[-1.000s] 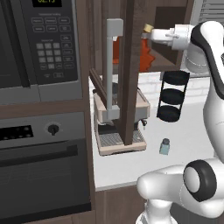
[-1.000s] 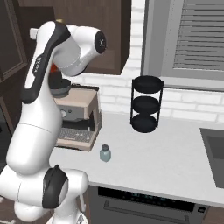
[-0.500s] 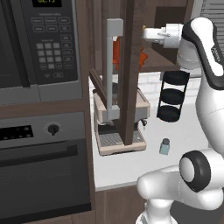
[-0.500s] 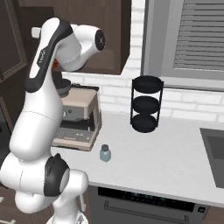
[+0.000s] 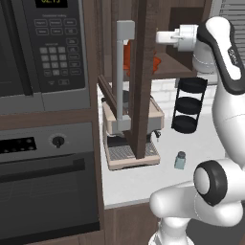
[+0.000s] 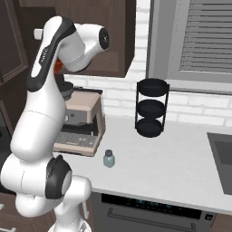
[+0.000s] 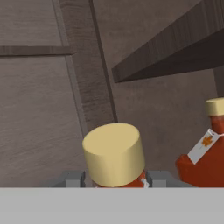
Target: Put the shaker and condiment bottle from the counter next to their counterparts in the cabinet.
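**Leaf bottle carried into the cabinet**

Since the earlier frame the arm has reached further into the cabinet [image 5: 143, 72]. At lower centre of the hand view, the claw [image 7: 114, 180] is closed on the condiment bottle [image 7: 114, 153], cap up, long axis upright (body mostly hidden). Its counterpart [image 7: 209, 148] stands at right. Likely risk: nudging that twin over, or releasing while tilted. The shaker [image 5: 180, 160] waits on the bench [image 5: 201, 148], lower right of the left base view.
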You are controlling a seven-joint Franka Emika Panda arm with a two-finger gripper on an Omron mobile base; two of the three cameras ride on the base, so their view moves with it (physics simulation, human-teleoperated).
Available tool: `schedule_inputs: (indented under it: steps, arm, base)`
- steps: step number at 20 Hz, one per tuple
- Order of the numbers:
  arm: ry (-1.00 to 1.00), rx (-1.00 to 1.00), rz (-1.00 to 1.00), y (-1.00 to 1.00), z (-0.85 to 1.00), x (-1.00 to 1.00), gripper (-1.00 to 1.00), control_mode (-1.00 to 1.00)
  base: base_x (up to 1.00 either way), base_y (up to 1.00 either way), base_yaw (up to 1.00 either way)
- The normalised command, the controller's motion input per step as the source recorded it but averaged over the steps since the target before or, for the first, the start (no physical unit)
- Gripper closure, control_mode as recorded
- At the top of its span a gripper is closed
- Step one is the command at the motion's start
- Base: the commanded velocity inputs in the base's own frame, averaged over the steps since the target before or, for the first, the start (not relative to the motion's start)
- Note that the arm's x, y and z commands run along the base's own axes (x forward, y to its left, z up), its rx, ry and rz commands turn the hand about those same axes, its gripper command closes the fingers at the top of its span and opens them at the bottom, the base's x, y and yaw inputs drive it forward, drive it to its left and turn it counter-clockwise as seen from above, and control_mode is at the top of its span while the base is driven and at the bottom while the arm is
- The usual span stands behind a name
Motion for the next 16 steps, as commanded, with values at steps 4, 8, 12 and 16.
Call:
schedule_inputs:
  steps: [4, 8, 12, 16]
  arm:
    - [0.0, -0.05, -0.01, 0.0, 0.0, 0.03, 1.0, -1.0]
    - [0.0, -0.03, -0.01, 0.0, 0.0, 0.06, 1.0, -1.0]
    - [0.0, -0.03, -0.01, 0.0, 0.0, 0.15, 1.0, -1.0]
    - [0.0, -0.01, -0.01, 0.0, 0.0, 0.21, 1.0, -1.0]
  base:
    - [0.0, 0.0, 0.0]
    - [0.0, 0.0, 0.0]
    - [0.0, 0.0, 0.0]
    - [0.0, 0.0, 0.0]
